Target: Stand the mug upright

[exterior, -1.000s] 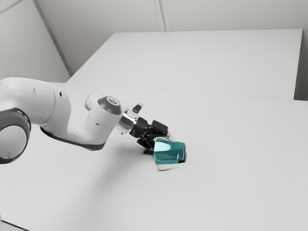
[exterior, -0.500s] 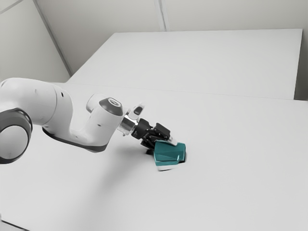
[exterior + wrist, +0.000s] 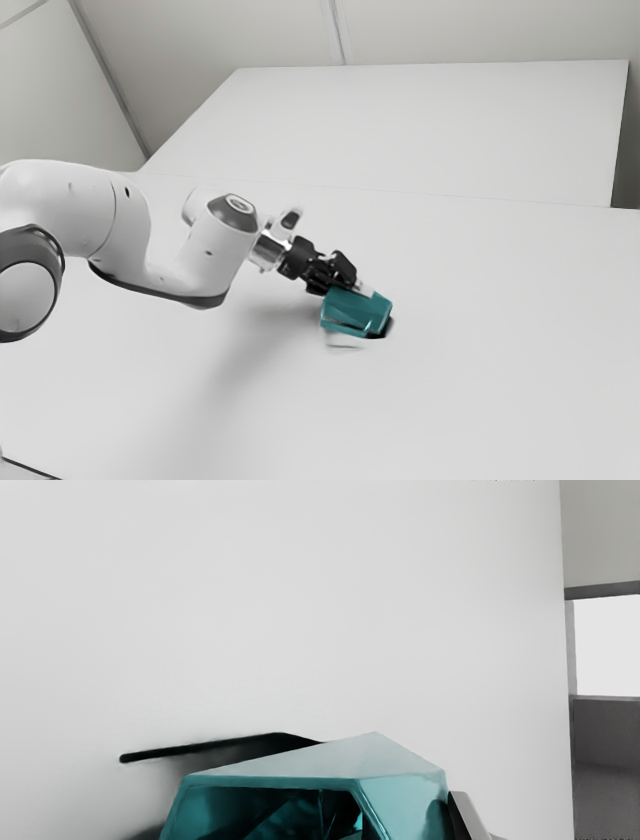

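A: Where is the mug (image 3: 357,312)?

B: It is on the near side of the white bench (image 3: 480,400), at the end of the arm (image 3: 205,255), which reaches in from the exterior view's left; its walls are teal and flat-sided, like cut facets, and it sits tilted rather than upright.

A: And the tool (image 3: 350,284)?

B: Right up at the mug, on the side toward the arm; it slants down, and its pale tip overlaps the mug's upper edge in the exterior view.

A: Is it spread, pressed together, or pinching the wall?

B: I can't tell; the mug hides too much of it, and the wrist view shows just 1 part of the tool, black and grey, close beside the mug's outer wall.

A: Which way does the mouth face?

B: Toward the wrist camera, so I can see into the dark teal inside; 2 pale teal outer faces meet along an edge near the rim.

A: Any shadow?

B: Yes; a dark band (image 3: 200,749) lies on the bench beside the mug in the wrist view, and in the exterior view a small black patch (image 3: 378,334) shows at its lower edge; whether the mug's base touches the bench, I can't tell.
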You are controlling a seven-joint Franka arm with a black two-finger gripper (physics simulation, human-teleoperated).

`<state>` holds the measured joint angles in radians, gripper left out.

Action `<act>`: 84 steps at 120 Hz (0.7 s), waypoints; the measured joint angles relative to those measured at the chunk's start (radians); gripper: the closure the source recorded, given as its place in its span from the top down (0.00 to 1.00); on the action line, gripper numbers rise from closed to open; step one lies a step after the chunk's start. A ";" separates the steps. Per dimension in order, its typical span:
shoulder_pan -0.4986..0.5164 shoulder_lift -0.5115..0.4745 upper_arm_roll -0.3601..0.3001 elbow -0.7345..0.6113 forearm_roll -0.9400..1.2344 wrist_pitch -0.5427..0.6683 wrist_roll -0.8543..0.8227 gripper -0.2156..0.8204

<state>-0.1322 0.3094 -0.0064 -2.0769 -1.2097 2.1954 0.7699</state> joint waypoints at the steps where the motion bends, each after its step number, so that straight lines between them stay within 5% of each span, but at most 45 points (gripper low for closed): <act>1: 0.000 0.000 -0.001 0.001 -0.001 0.000 0.000 0.16; 56: -0.007 -0.063 -0.039 0.076 0.009 -0.005 0.004 0.06; 84: -0.005 -0.198 -0.044 0.111 0.370 0.015 -0.086 0.05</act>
<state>-0.1372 0.1109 -0.0505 -1.9660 -0.8397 2.2102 0.6836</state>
